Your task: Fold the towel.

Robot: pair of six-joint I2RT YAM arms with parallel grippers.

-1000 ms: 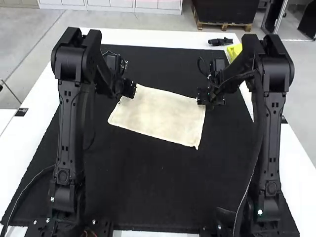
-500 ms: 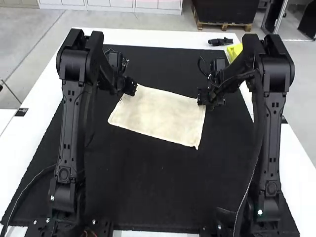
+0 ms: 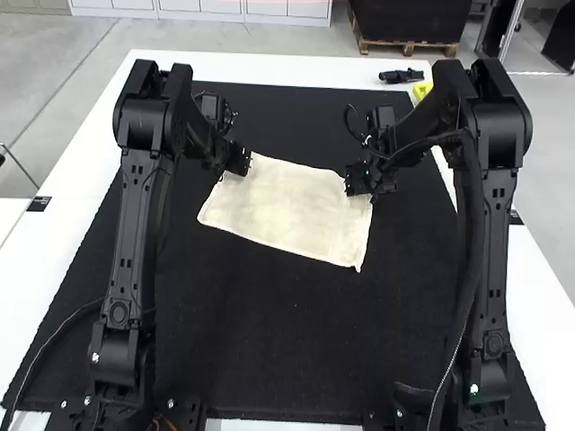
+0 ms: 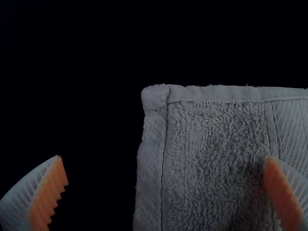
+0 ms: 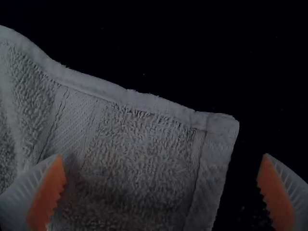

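Right, in the high view the pale towel (image 3: 286,211) lies flat on the black mat (image 3: 287,350), its long axis crosswise and its right end slanting nearer, with the left gripper (image 3: 241,162) and right gripper (image 3: 356,181) blocking the far corners, a dark object (image 3: 401,76) and something yellow (image 3: 420,91) beyond, and a tag (image 3: 39,204) too small to read at left. The left wrist view shows the fingers (image 4: 284,192) wide apart around a hemmed corner. The right wrist view shows another corner between similarly parted fingers (image 5: 48,192).

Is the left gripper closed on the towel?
No, the left gripper is open, its fingers apart, with the towel's edge showing between them.
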